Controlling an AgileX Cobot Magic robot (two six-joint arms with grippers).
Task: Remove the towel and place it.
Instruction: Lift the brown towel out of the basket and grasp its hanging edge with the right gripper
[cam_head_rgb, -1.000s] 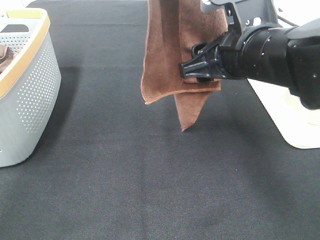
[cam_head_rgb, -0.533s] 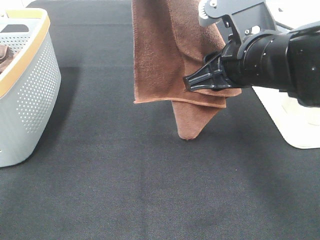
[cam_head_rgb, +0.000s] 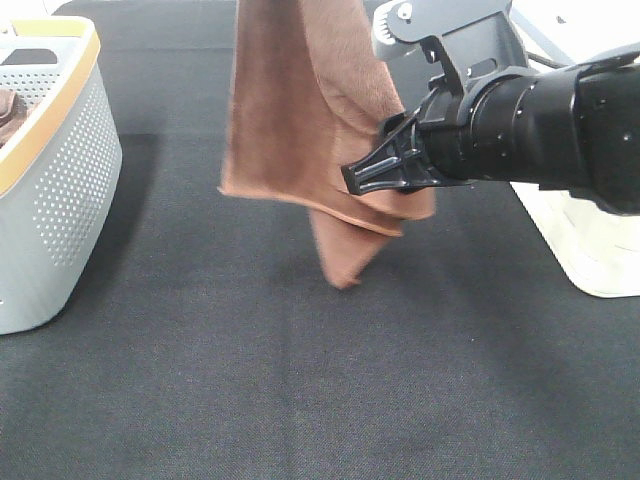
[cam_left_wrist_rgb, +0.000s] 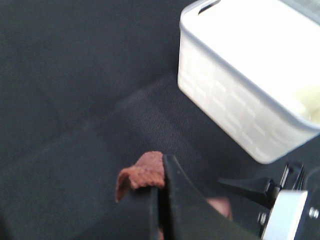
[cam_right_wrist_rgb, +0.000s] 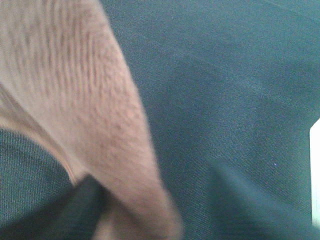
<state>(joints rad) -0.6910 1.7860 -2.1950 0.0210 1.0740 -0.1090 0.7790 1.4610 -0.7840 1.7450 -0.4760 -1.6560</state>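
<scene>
The reddish-brown towel (cam_head_rgb: 300, 110) hangs from above the top edge of the exterior view, its lowest corner just over the black mat. My right gripper (cam_head_rgb: 362, 178) reaches in from the right and is shut on the towel's right edge about halfway down. In the right wrist view the towel (cam_right_wrist_rgb: 85, 100) fills the left part of the frame, blurred, draped over a dark finger (cam_right_wrist_rgb: 82, 207). My left gripper (cam_left_wrist_rgb: 161, 175) is out of the exterior view. In the left wrist view it is shut on a small fold of the towel (cam_left_wrist_rgb: 142, 174), high above the mat.
A grey perforated basket (cam_head_rgb: 60, 200) with an orange rim stands at the left edge, a darker brown cloth (cam_head_rgb: 8, 112) inside it. A white basket (cam_head_rgb: 595, 250) stands at the right behind my right arm; it also shows in the left wrist view (cam_left_wrist_rgb: 240, 85). A black mat (cam_head_rgb: 300, 380) covers the table.
The towel and my right gripper have moved to the left and a little lower. The hanging corner has swung left with them.
</scene>
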